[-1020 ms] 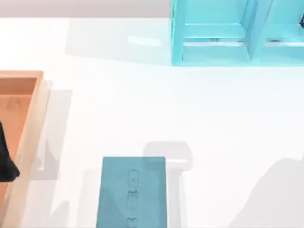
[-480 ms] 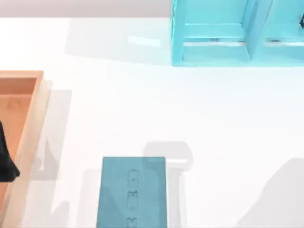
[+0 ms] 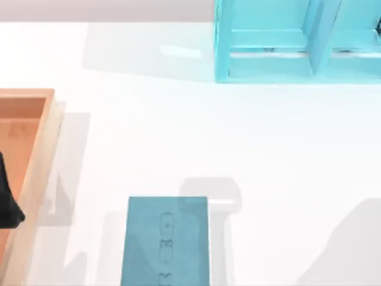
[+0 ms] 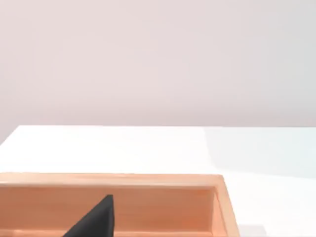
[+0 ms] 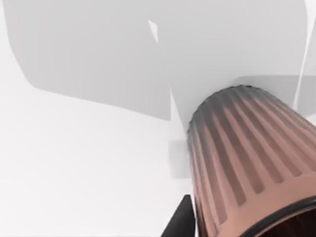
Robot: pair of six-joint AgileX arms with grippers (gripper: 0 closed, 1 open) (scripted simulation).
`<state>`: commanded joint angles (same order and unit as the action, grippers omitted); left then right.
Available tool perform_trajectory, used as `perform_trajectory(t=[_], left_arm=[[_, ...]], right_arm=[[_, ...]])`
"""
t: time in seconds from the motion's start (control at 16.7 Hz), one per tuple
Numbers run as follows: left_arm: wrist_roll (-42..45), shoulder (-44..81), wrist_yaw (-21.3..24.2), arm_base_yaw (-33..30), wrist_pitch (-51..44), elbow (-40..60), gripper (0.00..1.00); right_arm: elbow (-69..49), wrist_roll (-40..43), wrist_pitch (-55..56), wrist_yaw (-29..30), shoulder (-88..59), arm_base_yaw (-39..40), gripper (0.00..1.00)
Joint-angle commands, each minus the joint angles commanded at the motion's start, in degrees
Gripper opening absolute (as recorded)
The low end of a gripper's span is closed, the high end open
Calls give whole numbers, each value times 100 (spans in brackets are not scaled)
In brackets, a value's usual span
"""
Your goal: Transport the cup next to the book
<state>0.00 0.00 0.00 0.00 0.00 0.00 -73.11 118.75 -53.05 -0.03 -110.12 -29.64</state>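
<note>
Right wrist view: the cup (image 5: pixel 247 168) sits close against the camera, a ribbed reddish-brown wall with a dark rim, above the white table (image 5: pixel 74 163).
A dark finger (image 5: pixel 180 222) of my right gripper shows just beside the cup's wall; I cannot tell whether my jaws are clamped on it or how far they are spread. Top view: the book (image 3: pixel 166 241) lies flat at the table's near edge, left of centre, faint dark letters on its cover. A wooden tray (image 3: pixel 37 161) sits at the left edge with my left gripper's black finger over it, and a cyan shelf unit (image 3: pixel 297 39) stands at the far right. Left wrist view looks over the tray's rim.
</note>
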Motion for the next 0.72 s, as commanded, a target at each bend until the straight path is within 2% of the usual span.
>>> perform_trajectory(t=[0.18, 0.72], left_arm=[[0, 0, 0, 0, 0, 0, 100], [0, 0, 0, 0, 0, 0, 100]], right_arm=[[0, 0, 0, 0, 0, 0, 2], [-3, -8, -3, 1, 5, 2, 0]])
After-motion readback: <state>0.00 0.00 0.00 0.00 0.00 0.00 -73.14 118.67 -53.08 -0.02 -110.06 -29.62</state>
